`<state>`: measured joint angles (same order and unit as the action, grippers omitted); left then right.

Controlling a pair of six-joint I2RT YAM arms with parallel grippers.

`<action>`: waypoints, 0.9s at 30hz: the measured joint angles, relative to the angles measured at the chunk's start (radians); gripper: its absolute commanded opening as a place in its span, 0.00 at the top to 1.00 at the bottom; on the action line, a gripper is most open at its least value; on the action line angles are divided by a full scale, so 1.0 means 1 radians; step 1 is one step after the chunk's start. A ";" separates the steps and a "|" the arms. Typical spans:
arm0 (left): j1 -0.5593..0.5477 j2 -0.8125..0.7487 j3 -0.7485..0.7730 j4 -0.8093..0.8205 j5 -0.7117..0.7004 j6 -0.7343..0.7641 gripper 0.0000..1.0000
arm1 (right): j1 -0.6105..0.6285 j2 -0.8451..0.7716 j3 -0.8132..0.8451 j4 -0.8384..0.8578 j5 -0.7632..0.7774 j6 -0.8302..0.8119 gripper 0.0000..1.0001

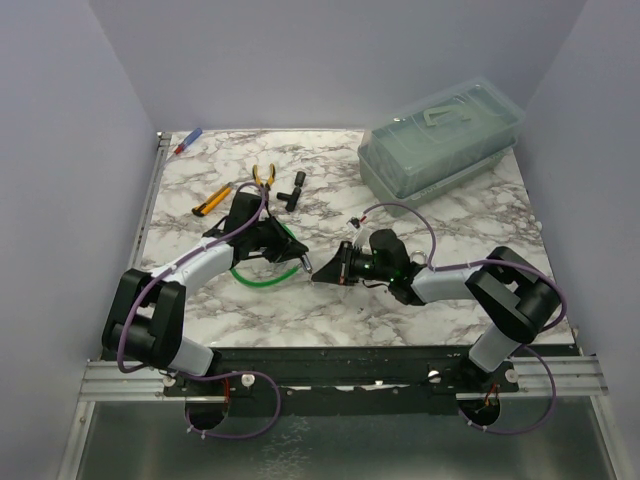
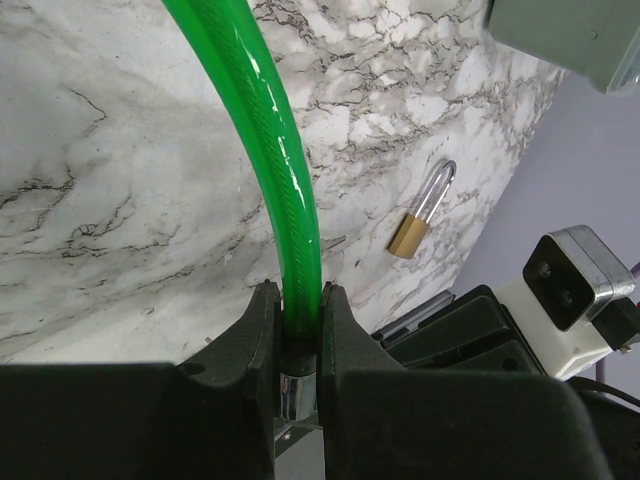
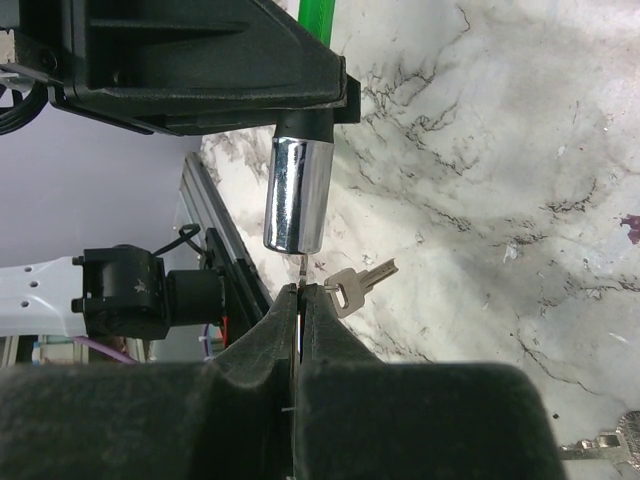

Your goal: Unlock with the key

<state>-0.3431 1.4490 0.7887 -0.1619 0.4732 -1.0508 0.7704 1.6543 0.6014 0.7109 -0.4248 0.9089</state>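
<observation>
My left gripper (image 1: 298, 257) (image 2: 298, 292) is shut on the bright-green cable (image 2: 282, 150) just above its chrome lock cylinder (image 2: 291, 395). The cable loops on the marble in the top view (image 1: 262, 283). In the right wrist view the cylinder (image 3: 295, 195) hangs end-down from the left fingers. My right gripper (image 1: 322, 272) (image 3: 302, 290) is shut on a thin silver key (image 3: 302, 268), seen edge-on, whose tip meets the cylinder's end face. A second silver key (image 3: 357, 284) hangs from the same ring beside the right fingertips.
A small brass padlock (image 2: 420, 215) lies shut on the marble beyond the cable. Another loose key (image 3: 600, 447) lies near the right arm. Orange-handled pliers (image 1: 264, 175), a black L-shaped tool (image 1: 292, 190), a yellow knife (image 1: 210, 202) and a lidded clear box (image 1: 440, 135) lie further back.
</observation>
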 measured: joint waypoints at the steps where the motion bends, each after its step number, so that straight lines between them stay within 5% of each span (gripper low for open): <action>1: 0.001 -0.001 0.000 0.000 0.000 -0.001 1.00 | 0.000 0.000 0.000 0.003 0.000 0.001 1.00; 18: -0.030 -0.028 -0.045 0.073 -0.060 -0.019 1.00 | -0.045 0.062 0.025 0.041 -0.113 0.069 0.99; 27: -0.045 -0.031 -0.052 0.097 -0.062 -0.048 1.00 | -0.032 -0.040 0.058 -0.176 -0.045 -0.096 1.00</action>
<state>-0.3878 1.4181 0.7368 -0.0654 0.4114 -1.0992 0.7387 1.6146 0.6594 0.5350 -0.4702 0.8127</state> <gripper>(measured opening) 0.137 0.011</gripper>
